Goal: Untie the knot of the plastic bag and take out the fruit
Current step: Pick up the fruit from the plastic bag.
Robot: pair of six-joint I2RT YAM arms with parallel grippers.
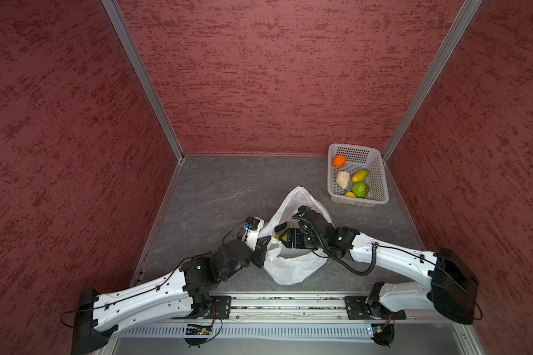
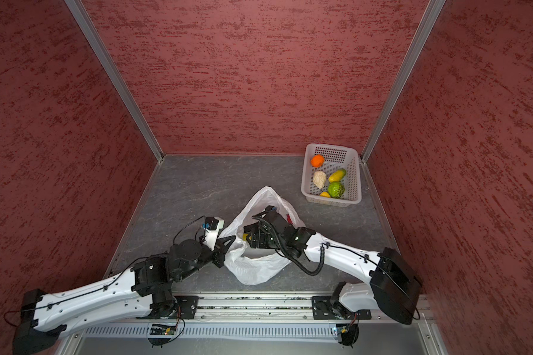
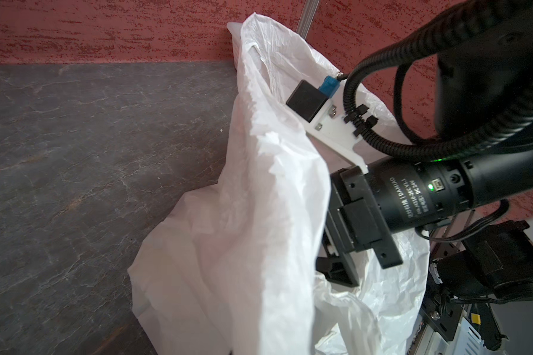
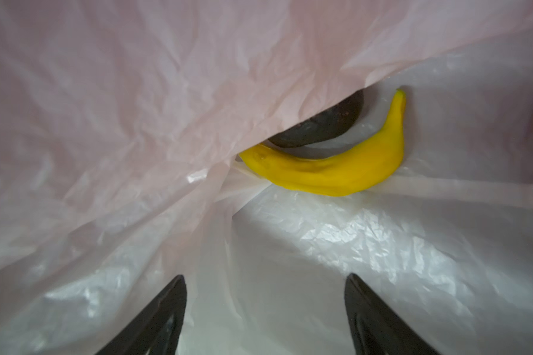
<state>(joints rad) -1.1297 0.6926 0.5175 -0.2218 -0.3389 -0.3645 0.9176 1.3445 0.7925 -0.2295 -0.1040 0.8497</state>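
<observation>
"DAMIAO" + "DC 24V" on blk wrist motor; rest of label illegible.

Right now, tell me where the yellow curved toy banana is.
In the right wrist view, the yellow curved toy banana lies inside the crinkly white plastic bag, beside a dark round fruit, ahead of the open right end effector.

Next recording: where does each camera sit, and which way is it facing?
Both top views: overhead behind the bases, looking down and forward at the left arm, right arm, plastic bag and basket.
Left wrist: on the left arm, facing the bag's outer wall and the right arm's wrist in its mouth; own fingers unseen.
Right wrist: inside the bag, facing the banana and a black fruit; the open right gripper shows its tips.
Shared: the bag appears in all views.
</observation>
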